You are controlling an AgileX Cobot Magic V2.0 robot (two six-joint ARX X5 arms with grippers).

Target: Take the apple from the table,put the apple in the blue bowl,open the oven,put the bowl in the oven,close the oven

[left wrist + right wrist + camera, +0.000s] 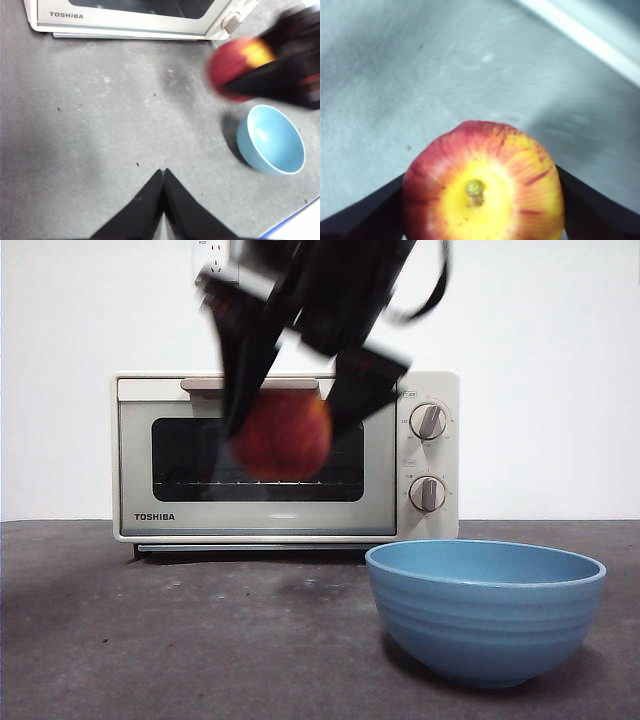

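While the apple (pixel 283 435) hangs clear above the table (pixel 180 640), we see the right gripper (pixel 290 410) clamping it from both sides, in front of the oven (pixel 285 455) door. Blue bowl (pixel 485 610) sits nearby, empty. Left gripper (pixel 163 175) hovers apart, jaws pressed together, holding nothing.

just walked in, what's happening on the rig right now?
The right gripper has the apple clamped between its jaws and holds it in the air in front of the oven, whose door is shut. The blue bowl sits empty on the table, off to the side of the apple, not under it. The left gripper hangs shut over bare table, holding nothing. The arm looks blurred, so it is probably moving.
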